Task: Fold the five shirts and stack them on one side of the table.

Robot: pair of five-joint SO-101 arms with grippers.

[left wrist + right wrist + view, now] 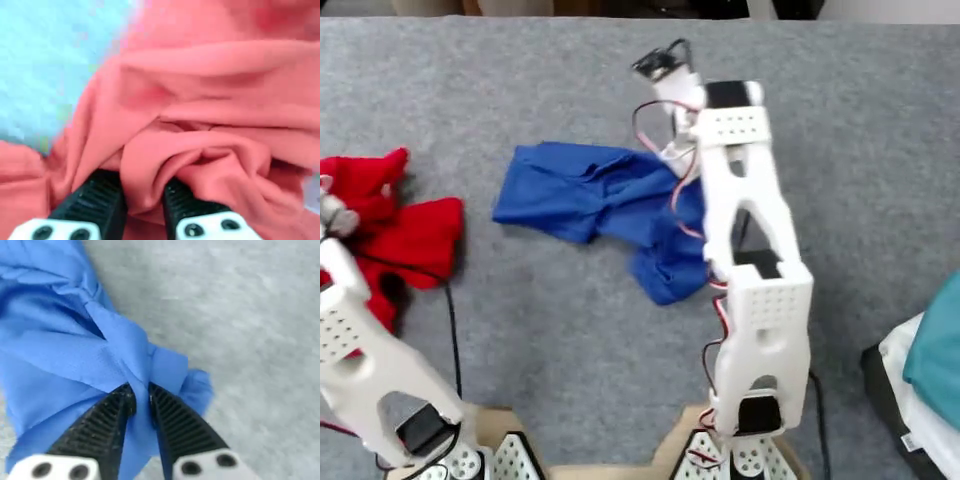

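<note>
The crumpled blue cotton shirt [590, 195] lies near the middle of the grey felt-covered table [540, 330]. It runs from 9 o'clock of the centre to a bunched lobe at about 5 o'clock, partly under the white plastic right arm [760, 300]. The right gripper [141, 390] is clenched on a raised fold of this blue shirt, and its black ribbed fingers [110, 415] almost meet with the cloth pinched between them. From above, that grip is at the shirt's 2 o'clock corner.

The rumpled red cotton shirt [415, 235] lies at the table's 9 o'clock edge, well apart from the blue one. The left gripper [142, 192] is grasping a ridge of red cloth that stands up between its two fingers, and the white left arm [360, 350] crosses the shirt's lower part.

At the 4 o'clock edge a folded teal cloth [935, 360] rests on a folded white cloth [918, 415], both on a black base [875, 385]
</note>
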